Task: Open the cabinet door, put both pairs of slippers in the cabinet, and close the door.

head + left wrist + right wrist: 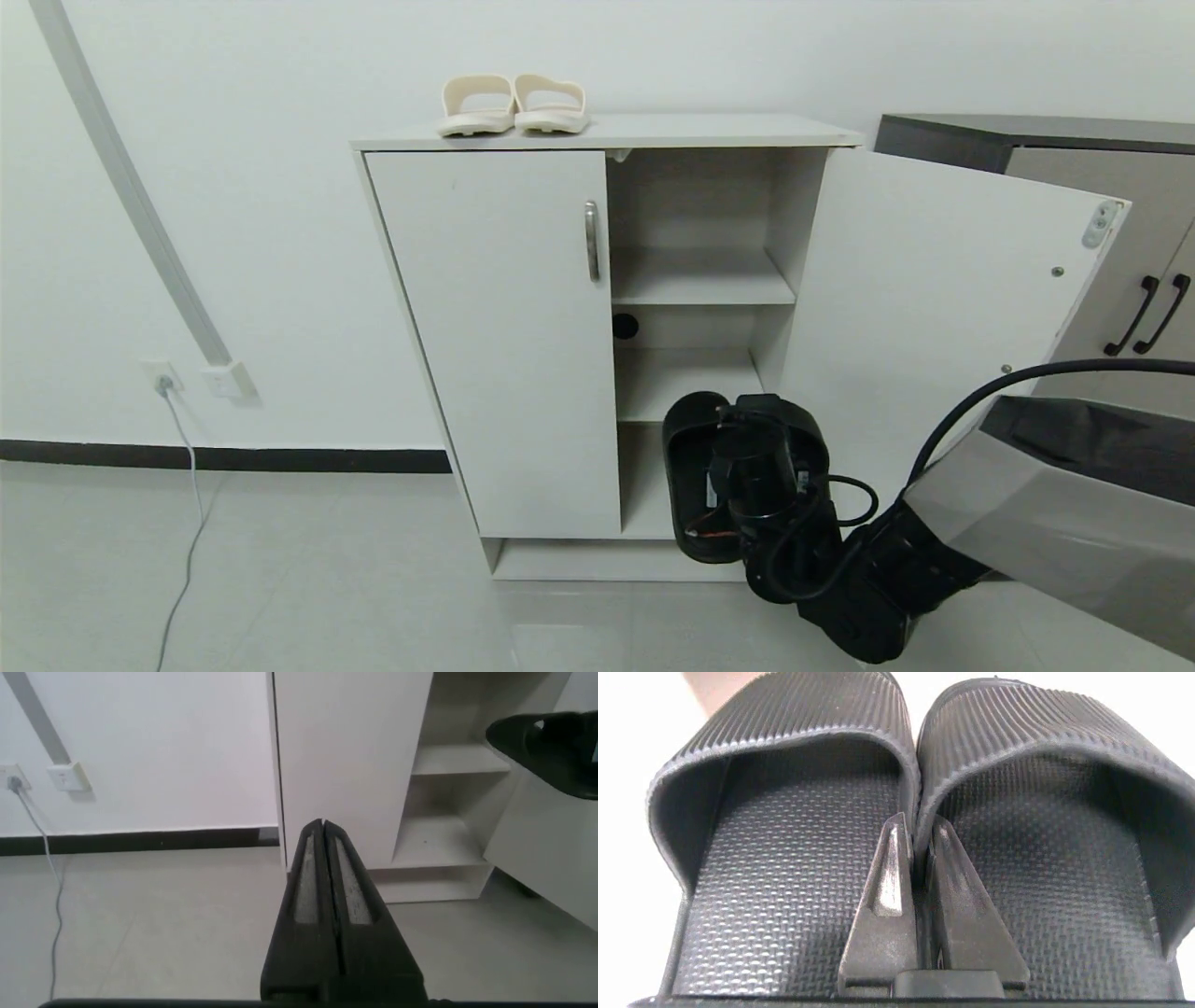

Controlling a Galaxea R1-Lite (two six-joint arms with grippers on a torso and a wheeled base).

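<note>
A white cabinet (495, 345) stands against the wall, its right door (924, 317) swung open and its left door shut. A cream pair of slippers (514, 105) rests on its top. My right gripper (918, 854) is shut on the black pair of slippers (878, 831), pinching the two inner edges together. It holds them in front of the open lower compartment (695, 467), and the black pair of slippers (695, 476) hangs beside the lowest shelf. My left gripper (322, 849) is shut and empty, well above the floor, facing the cabinet (350, 765).
A grey cabinet (1102, 187) with black handles stands to the right, behind the open door. A cable (187, 523) runs down from a wall socket at the left. The tiled floor (280, 579) in front is bare. The inner shelves (700, 280) hold nothing.
</note>
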